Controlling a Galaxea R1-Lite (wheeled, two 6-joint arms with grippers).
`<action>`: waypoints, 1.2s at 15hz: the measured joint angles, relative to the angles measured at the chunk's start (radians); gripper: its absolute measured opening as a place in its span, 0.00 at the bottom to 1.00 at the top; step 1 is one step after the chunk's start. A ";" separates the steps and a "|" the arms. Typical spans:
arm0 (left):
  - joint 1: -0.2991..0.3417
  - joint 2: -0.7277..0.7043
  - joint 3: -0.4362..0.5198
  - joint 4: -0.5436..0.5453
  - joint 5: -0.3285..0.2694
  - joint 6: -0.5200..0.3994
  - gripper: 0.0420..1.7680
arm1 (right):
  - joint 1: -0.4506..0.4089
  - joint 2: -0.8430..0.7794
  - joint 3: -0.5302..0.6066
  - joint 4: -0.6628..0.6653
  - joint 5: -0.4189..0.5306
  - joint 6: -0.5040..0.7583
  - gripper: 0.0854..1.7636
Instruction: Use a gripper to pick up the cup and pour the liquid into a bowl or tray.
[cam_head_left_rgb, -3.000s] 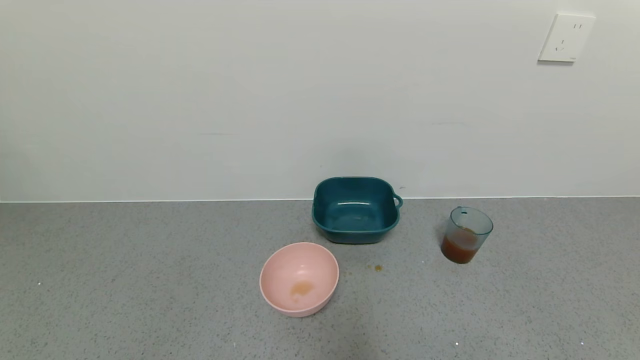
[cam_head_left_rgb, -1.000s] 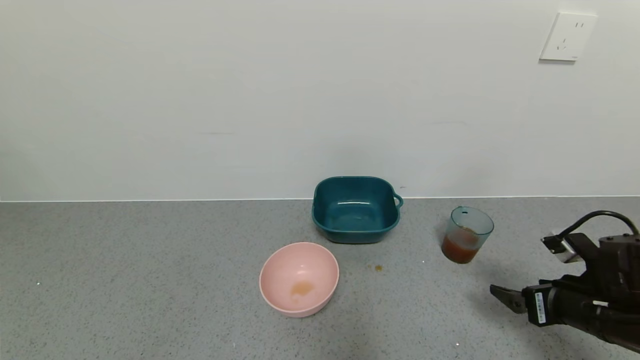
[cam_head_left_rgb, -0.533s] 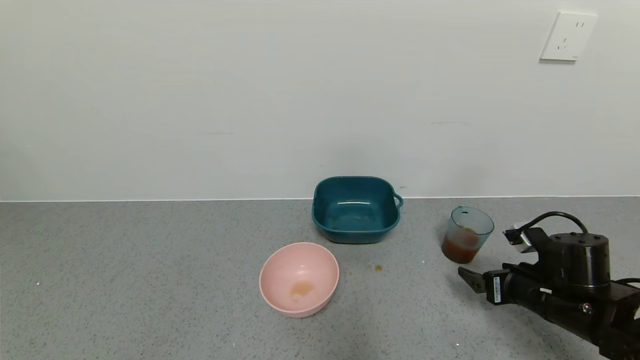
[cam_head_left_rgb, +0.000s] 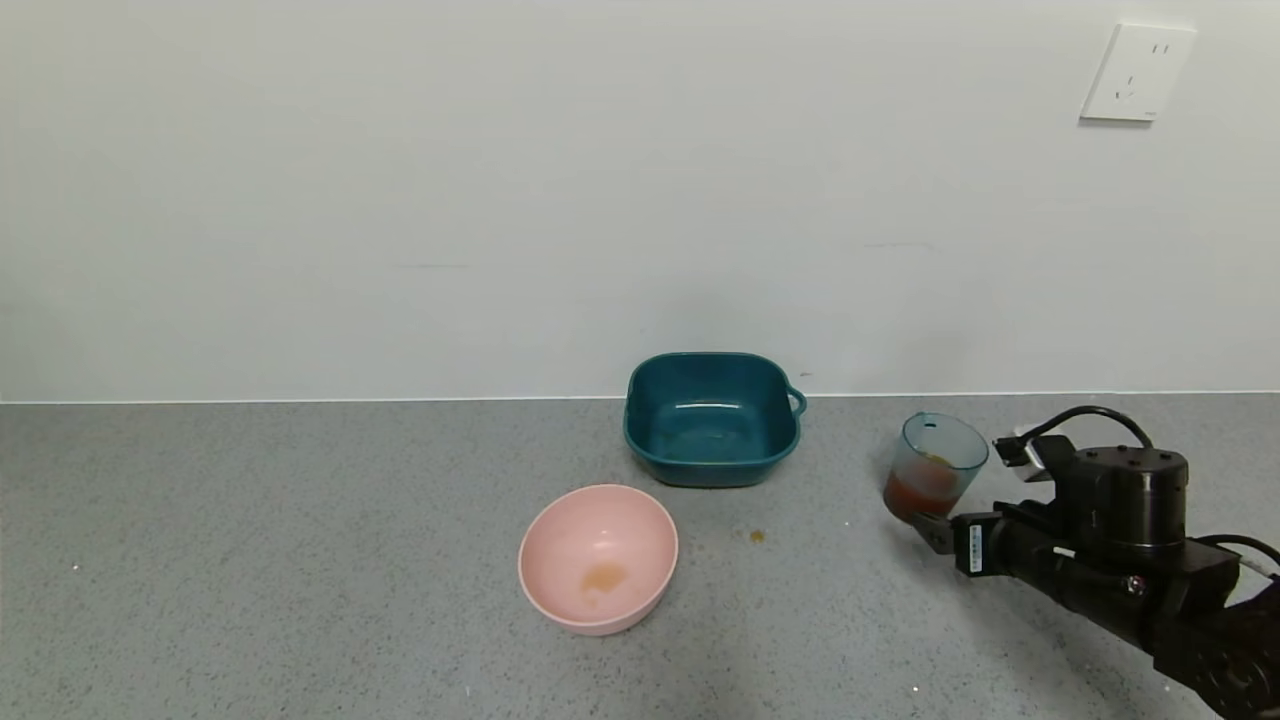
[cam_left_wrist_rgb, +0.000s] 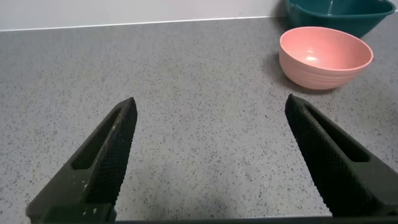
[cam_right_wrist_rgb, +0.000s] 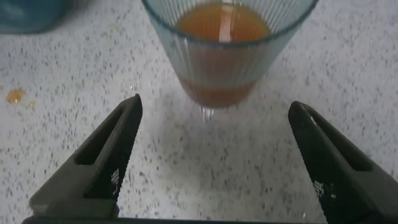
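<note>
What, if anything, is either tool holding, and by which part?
Nothing. The right tool is open, just short of the translucent blue-grey ribbed plastic cup; the left tool is open too.

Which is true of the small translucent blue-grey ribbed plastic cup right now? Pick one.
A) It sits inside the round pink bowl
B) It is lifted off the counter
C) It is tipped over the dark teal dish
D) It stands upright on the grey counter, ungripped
D: the cup stands on the counter ahead of the open right gripper, its fingers clear of it.

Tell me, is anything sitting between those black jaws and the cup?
No. In the right wrist view only bare speckled countertop lies between the open right gripper and the cup.
</note>
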 joint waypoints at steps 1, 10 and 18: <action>0.000 0.000 0.000 0.000 0.000 0.000 0.97 | 0.000 0.006 -0.017 0.000 0.000 0.000 0.97; 0.000 0.000 0.000 0.000 0.000 0.000 0.97 | -0.004 0.107 -0.172 0.003 0.000 -0.003 0.97; 0.000 0.000 0.000 0.000 0.000 0.000 0.97 | -0.047 0.205 -0.229 -0.002 0.001 -0.007 0.97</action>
